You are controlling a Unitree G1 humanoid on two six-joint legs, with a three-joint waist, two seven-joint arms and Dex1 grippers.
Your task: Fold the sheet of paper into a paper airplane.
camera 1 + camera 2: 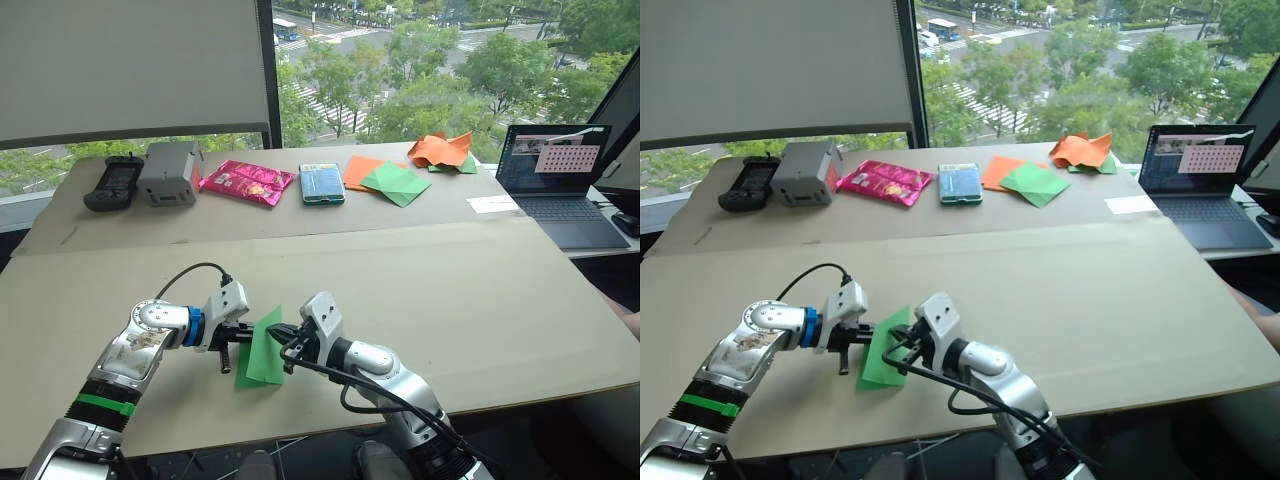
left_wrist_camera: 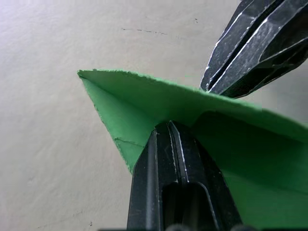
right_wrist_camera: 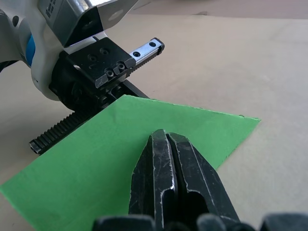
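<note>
The sheet of paper (image 1: 266,352) is bright green and folded into a layered piece with a pointed corner (image 2: 84,74). It is held upright just above the cardboard tabletop near the front edge. My left gripper (image 1: 243,345) is shut on its left side, and the wrist view shows the tips (image 2: 169,126) pinching a fold. My right gripper (image 1: 284,346) is shut on the opposite side, its tips (image 3: 165,134) closed on the flat green face (image 3: 96,159). The two grippers face each other, with only the paper between them.
Along the back of the table lie a black controller (image 1: 112,183), a grey box (image 1: 168,172), a pink packet (image 1: 247,182), a blue-green pack (image 1: 322,183), flat orange and green sheets (image 1: 385,178) and crumpled orange paper (image 1: 440,150). A laptop (image 1: 560,185) stands at the right.
</note>
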